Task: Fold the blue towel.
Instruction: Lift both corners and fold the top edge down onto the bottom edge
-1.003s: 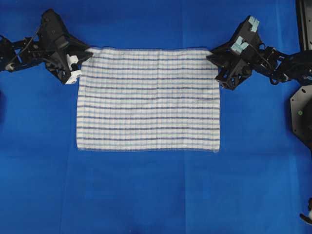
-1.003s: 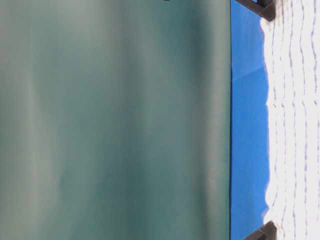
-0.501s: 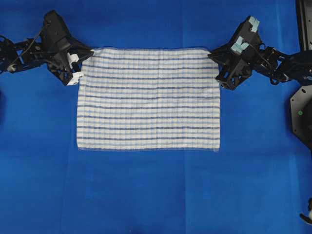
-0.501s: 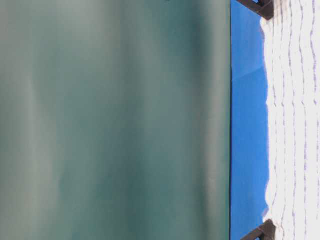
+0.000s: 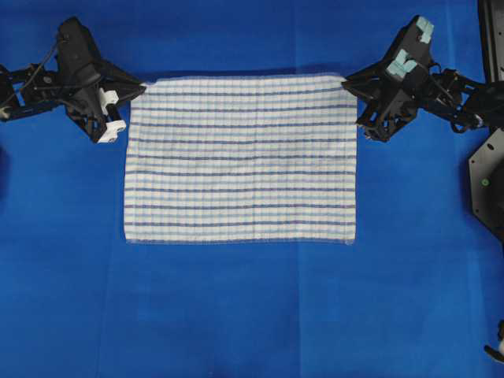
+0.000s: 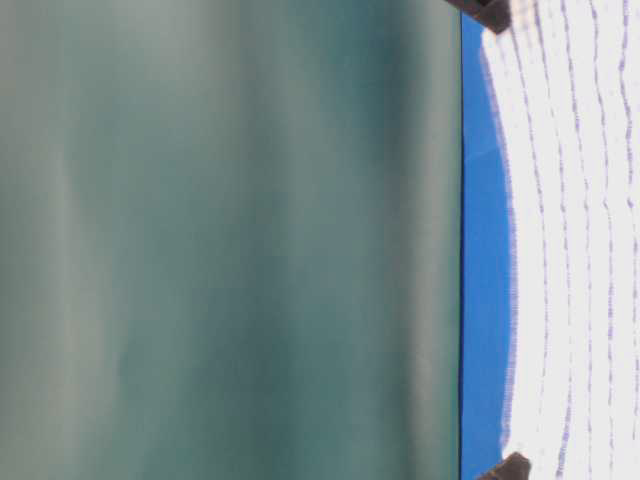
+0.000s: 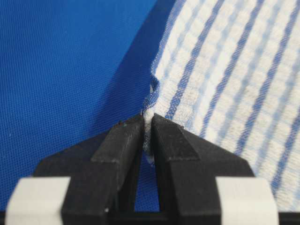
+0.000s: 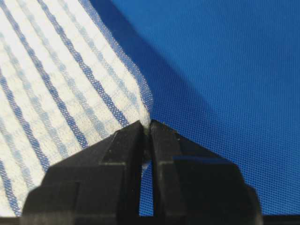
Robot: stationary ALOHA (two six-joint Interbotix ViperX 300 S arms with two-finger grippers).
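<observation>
The blue towel (image 5: 240, 160), white with dark-blue and pale-blue stripes, lies spread out, its far edge raised a little with a shadow under it. My left gripper (image 5: 139, 87) is shut on the towel's far left corner (image 7: 149, 117). My right gripper (image 5: 347, 82) is shut on the far right corner (image 8: 146, 123). In the table-level view the lifted towel (image 6: 570, 240) hangs between the two black fingertips (image 6: 488, 12).
A plain solid-blue sheet (image 5: 236, 307) covers the table. A black arm base (image 5: 487, 181) stands at the right edge. A blurred green surface (image 6: 230, 240) fills most of the table-level view.
Both grippers have moved up with the towel's far corners. The far edge has lifted off the sheet and stretched taut; a shadow now shows under it.
</observation>
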